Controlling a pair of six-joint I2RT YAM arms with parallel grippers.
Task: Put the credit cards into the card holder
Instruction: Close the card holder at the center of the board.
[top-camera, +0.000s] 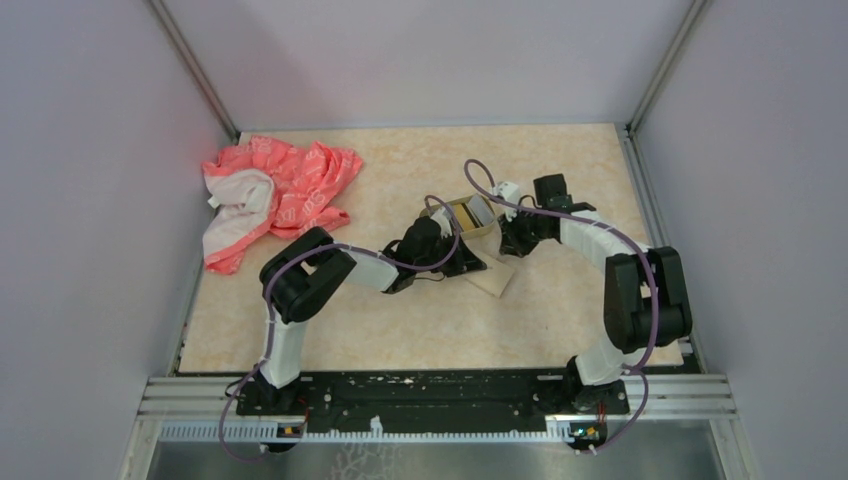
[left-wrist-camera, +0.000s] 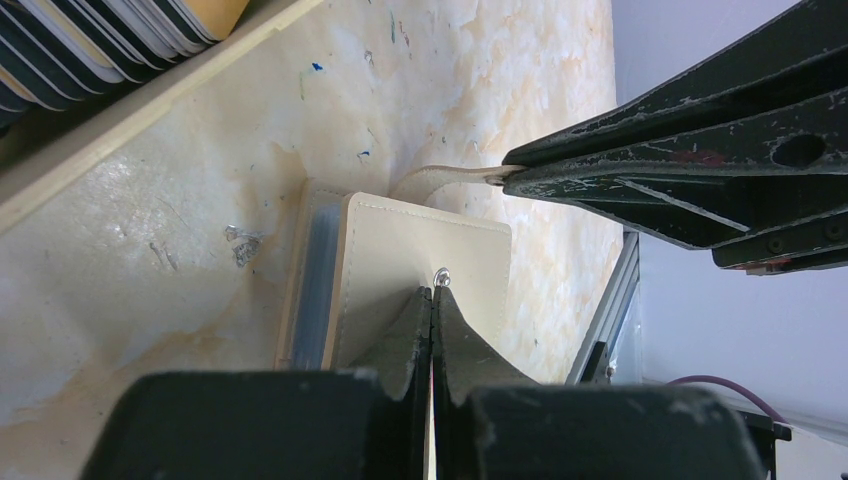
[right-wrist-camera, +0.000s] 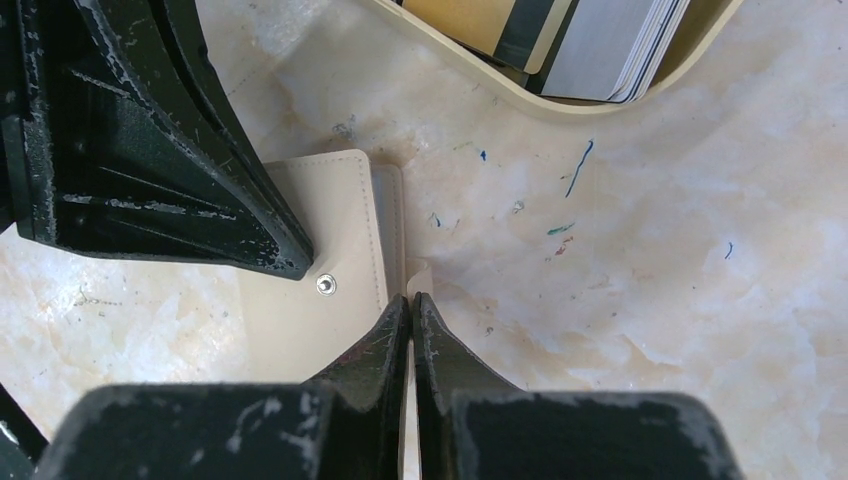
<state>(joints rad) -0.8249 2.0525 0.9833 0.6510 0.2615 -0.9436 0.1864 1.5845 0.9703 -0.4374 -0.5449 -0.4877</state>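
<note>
Many credit cards (left-wrist-camera: 100, 40) fill the tray; my clenched left tool (left-wrist-camera: 432, 300) rests on a cream wallet (left-wrist-camera: 400, 250), right tool (right-wrist-camera: 410, 305) pinching its tab (left-wrist-camera: 450, 178).

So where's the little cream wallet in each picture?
Top camera: the cream wallet lies mid-table, just on the near side of the tray of cards.
Left wrist: lower middle, at the tips of the left gripper; the tray rim is top left.
Right wrist: left of middle; the tray rim curves along the top.
Shared landmark: the tray of cards.
</note>
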